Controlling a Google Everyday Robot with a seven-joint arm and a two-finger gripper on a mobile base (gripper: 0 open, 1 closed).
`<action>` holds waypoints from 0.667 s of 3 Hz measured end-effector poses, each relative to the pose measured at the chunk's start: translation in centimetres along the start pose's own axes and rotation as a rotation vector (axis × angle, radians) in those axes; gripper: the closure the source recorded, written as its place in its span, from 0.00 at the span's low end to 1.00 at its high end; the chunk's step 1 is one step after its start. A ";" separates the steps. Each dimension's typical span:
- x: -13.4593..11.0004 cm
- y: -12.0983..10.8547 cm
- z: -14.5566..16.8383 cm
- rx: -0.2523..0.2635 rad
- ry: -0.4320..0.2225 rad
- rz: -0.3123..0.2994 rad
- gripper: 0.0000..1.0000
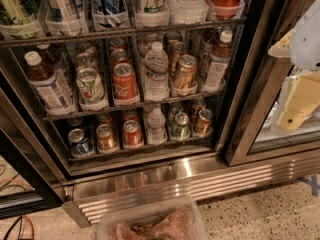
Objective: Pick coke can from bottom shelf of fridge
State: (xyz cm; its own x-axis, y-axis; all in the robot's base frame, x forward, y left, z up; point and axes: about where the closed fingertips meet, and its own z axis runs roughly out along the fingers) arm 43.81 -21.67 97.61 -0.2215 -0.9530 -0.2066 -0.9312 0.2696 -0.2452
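Go for the coke can [132, 133], at the front of its row on the bottom shelf [150, 152] of the fridge [239, 109]. Find it between a gold-brown can [106, 138] to the left in view and a small water bottle [156, 126] to the right. Ignore the red can [124, 81] on the rack above: same colours, wrong shelf.

Start from where the gripper [299, 100] hangs, high at the right edge of view, well apart from the target. Cannot tell how far open it is; nothing seen in its hold.

Probably best to drop low and come in straight from the front, under the wire edge of the middle rack. Keep centred so neither neighbour gets nudged. Expect tight room on both sides and a smooth, round, likely cold and slippery wall, so close on the middle of the body, not the rim. Lift only slightly before drawing out.

Below: a ribbed steel base [210, 180], speckled floor [260, 214], a clear plastic tub [107, 223] nearest the camera, and cables [15, 228] at the lower left.
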 end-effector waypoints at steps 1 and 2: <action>0.0 0.0 0.0 0.000 0.000 0.000 0.00; -0.1 1.7 2.9 -0.042 -0.007 0.035 0.00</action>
State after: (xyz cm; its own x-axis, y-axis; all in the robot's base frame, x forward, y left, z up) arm 43.03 -20.75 94.49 -0.2522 -0.9421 -0.2209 -0.9344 0.2965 -0.1974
